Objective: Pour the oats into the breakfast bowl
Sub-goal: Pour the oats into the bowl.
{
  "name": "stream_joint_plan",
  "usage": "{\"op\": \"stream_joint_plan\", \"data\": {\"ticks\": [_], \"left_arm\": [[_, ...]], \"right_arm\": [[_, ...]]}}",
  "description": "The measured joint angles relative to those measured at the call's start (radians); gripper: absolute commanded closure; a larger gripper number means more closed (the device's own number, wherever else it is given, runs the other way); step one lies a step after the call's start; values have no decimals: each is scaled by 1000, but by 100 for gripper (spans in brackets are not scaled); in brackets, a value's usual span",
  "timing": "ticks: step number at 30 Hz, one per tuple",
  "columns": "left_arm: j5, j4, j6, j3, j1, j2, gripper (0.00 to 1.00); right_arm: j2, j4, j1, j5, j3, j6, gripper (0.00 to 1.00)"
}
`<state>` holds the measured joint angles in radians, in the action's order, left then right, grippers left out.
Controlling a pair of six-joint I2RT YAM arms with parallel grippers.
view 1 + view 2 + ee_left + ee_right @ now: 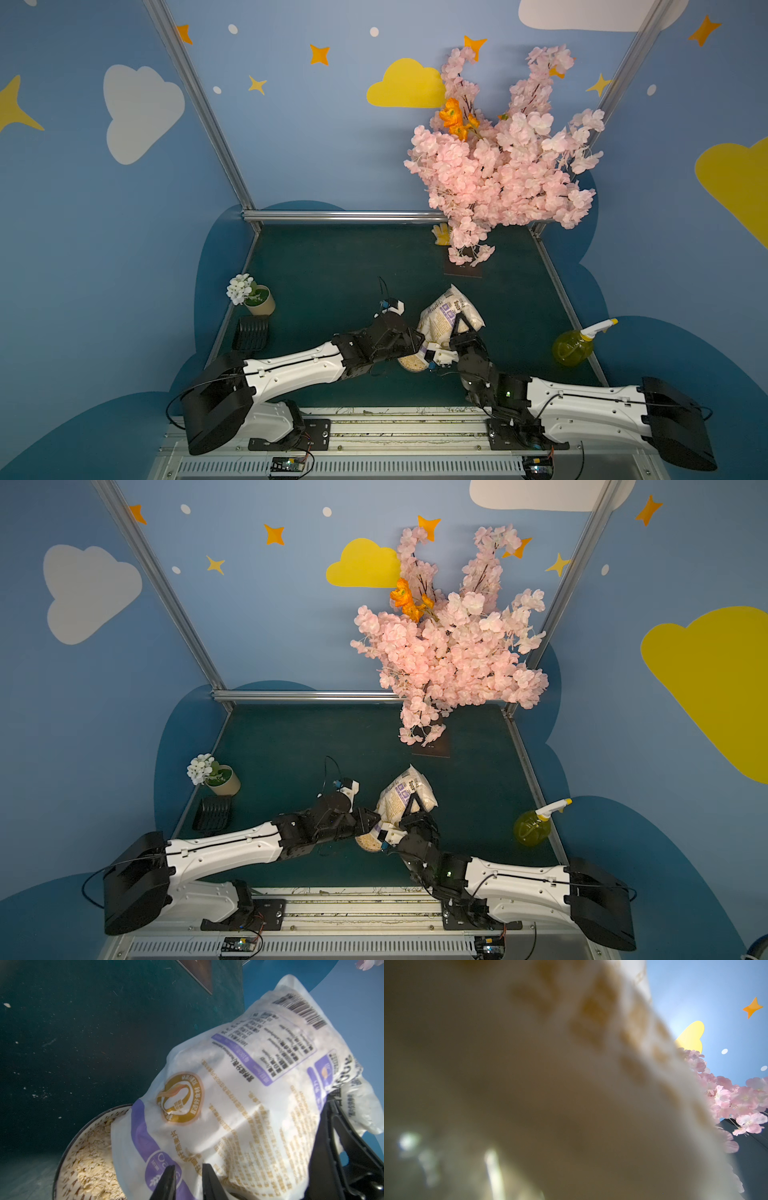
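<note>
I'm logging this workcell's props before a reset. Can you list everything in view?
oats bag: one, clear with white and purple print, tilted mouth-down over the bowl
breakfast bowl: one, cream-white, between the two arms, holding pale oats
flower pot: one, beige with white flowers, left-arm side of the table
ridged rack: one, black, beside the pot
spray bottle: one, yellow, right-arm side
blossom branches: one bunch, pink with a few orange flowers, far right corner
glove: one, it seems, yellow, by the blossoms
table: one, dark green
left gripper: black, closed on the bag near its mouth
right gripper: black, closed on the bag's middle
</note>
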<state>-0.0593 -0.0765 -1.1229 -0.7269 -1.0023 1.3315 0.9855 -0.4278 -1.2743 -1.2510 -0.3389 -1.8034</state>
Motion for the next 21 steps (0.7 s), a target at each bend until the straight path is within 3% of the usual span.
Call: {"op": "stream_joint_plan", "data": {"ticks": [21], "left_arm": [[-24,5,-5,2,0,-20,74]], "right_arm": [[-49,51,21,10,-6,23,100]]}}
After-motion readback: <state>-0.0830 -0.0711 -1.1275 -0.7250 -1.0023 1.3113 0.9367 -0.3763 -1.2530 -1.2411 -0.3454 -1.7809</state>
